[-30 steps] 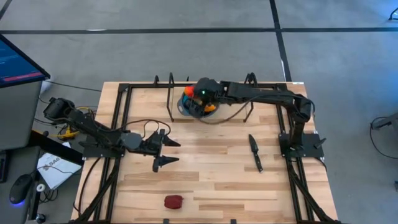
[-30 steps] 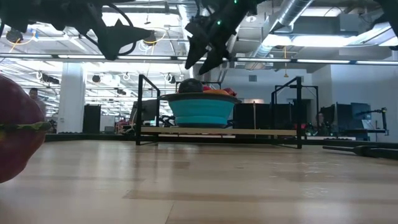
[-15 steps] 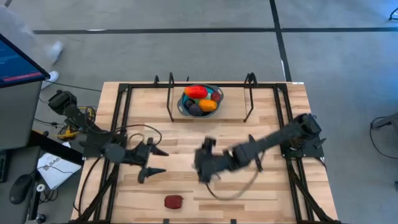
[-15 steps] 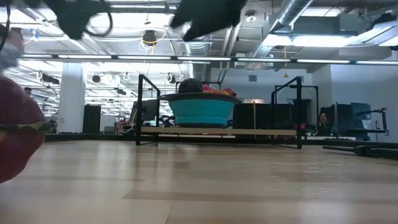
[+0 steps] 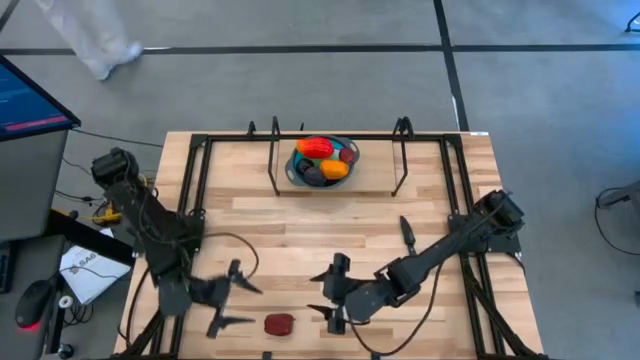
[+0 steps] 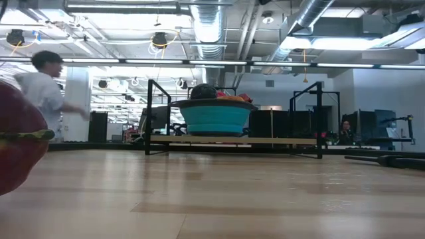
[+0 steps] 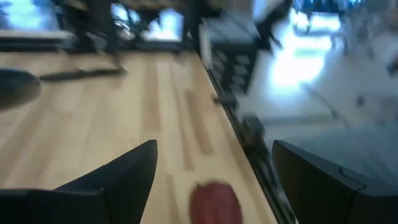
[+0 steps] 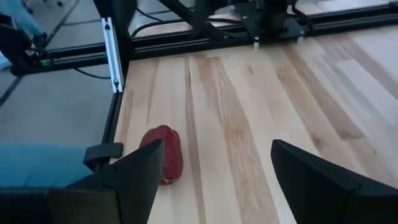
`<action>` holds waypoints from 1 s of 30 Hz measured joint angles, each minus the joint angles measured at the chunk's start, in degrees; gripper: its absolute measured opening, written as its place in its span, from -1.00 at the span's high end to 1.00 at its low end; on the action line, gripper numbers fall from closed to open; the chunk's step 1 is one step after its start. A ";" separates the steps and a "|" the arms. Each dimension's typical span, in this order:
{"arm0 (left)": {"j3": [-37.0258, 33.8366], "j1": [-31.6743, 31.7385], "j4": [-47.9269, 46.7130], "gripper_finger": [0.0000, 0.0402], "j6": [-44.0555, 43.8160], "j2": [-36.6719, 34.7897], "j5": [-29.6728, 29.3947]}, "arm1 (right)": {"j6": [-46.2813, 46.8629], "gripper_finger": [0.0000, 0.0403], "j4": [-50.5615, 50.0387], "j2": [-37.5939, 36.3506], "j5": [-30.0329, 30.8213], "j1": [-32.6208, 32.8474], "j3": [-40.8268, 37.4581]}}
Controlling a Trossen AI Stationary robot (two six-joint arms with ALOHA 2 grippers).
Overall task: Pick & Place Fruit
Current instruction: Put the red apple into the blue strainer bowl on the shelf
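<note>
I see one red fruit (image 5: 279, 324) lying alone at the counter's (image 5: 300, 250) near edge, between my open left end effector (image 5: 226, 307) and my open right end effector (image 5: 329, 300), with nothing between it and either; a black knife (image 5: 407, 235) lies well apart. The other fruit pieces (image 5: 322, 158) sit piled in the blue bowl (image 5: 296, 172) inside the black frame (image 5: 275, 155) at the far edge. Since a second ago my right arm has swung from over the bowl down beside the red fruit, my left has moved toward it too, and a person (image 6: 45, 93) has walked in behind.

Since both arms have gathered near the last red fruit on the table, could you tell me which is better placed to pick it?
Probably the left gripper: open, beside the red fruit. The right gripper sits slightly farther.
</note>
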 joint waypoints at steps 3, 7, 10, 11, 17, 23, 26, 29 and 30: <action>2.52 -0.84 -3.53 -0.54 -1.73 4.06 4.43 | 2.76 -0.44 3.61 0.00 1.08 0.24 -3.00; 2.68 0.90 -4.22 -0.54 -3.93 8.97 10.75 | 4.64 -0.44 13.24 0.07 7.34 1.22 -7.57; 2.66 2.57 -3.61 -0.54 -4.04 13.04 11.03 | 5.52 -0.44 20.96 0.07 10.74 1.86 -10.88; 2.66 3.03 -3.34 -0.54 -4.03 14.33 11.22 | 5.98 -0.44 23.04 0.07 11.16 2.07 -11.73; 2.66 4.95 1.46 -0.54 -3.95 20.26 11.99 | 7.33 -0.44 28.23 0.07 12.28 3.86 -13.10; 2.66 5.85 9.01 -0.54 -3.90 26.53 11.99 | 8.94 -0.44 28.98 0.07 12.46 5.34 -13.11; 2.66 6.12 10.73 -0.54 -4.03 29.41 11.93 | 8.94 -0.44 29.66 0.07 12.46 5.90 -13.11; 2.67 6.57 11.42 -0.54 -6.05 31.29 11.81 | 9.51 -0.44 29.89 0.07 12.41 6.17 -13.11; 2.68 6.76 11.44 -0.54 -7.00 31.75 11.84 | 9.88 -0.44 29.87 0.07 12.42 6.26 -13.11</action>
